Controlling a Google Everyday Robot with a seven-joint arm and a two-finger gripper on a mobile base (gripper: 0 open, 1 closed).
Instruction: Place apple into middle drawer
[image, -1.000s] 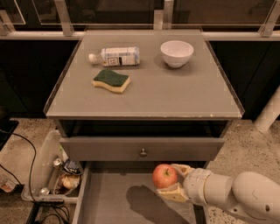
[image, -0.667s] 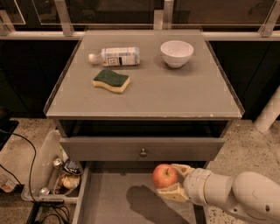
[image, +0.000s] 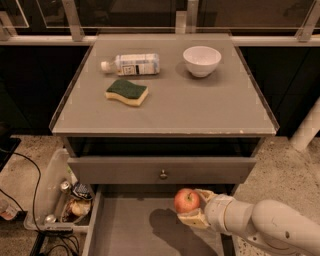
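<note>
Apple (image: 186, 200) — clamped in the pincer (image: 193, 206) — hangs above middle drawer (image: 121, 222).

Pincer (image: 194, 206) with apple (image: 186, 200) above middle drawer (image: 125, 231)

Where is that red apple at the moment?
The apple sits in the gripper, low in the camera view and right of centre, held above the open middle drawer, just below the knobbed drawer front.

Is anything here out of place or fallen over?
Only the plastic bottle, lying on its side on the table. The tool, at the lower right, holds the apple above the open middle drawer.
</note>
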